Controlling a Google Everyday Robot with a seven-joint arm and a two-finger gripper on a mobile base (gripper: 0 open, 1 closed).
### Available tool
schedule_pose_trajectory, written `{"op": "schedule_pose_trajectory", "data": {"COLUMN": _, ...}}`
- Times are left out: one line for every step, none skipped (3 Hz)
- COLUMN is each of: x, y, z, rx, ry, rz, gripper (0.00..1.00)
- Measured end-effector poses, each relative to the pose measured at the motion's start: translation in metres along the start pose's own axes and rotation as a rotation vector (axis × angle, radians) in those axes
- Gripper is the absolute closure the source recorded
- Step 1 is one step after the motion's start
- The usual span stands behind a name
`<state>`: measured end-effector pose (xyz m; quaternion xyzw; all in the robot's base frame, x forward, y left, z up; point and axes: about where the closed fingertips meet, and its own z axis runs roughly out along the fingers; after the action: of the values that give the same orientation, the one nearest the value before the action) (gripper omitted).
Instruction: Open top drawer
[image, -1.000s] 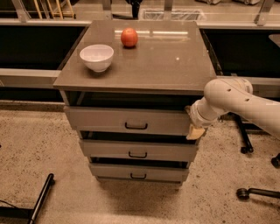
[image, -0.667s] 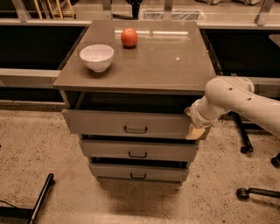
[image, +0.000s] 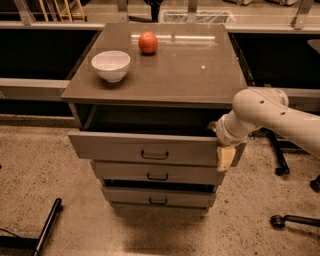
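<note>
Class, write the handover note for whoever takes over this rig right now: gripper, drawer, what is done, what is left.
Gripper: at the right end of the top drawer front, against its edge, not on the handle.
Top drawer: partly out, with a dark gap showing behind its front under the cabinet top.
Done: the drawer has been pulled open.
Left: probably just back the arm away.
Mind: a white bowl and a red-orange fruit sit on the cabinet top, so move smoothly.
</note>
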<state>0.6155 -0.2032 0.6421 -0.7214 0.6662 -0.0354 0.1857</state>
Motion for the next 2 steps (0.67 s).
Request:
{"op": "schedule_pose_trajectory", "data": {"x": 0.0, "y": 0.0, "z": 0.0, "rx": 0.0, "ry": 0.0, "rz": 0.0, "gripper": 0.0}}
{"op": "schedule_pose_trajectory", "data": {"x": -0.0032, "y": -0.0006, "z": -0.0015, "rx": -0.022, "ry": -0.031, "rz": 0.005, "gripper": 0.0}}
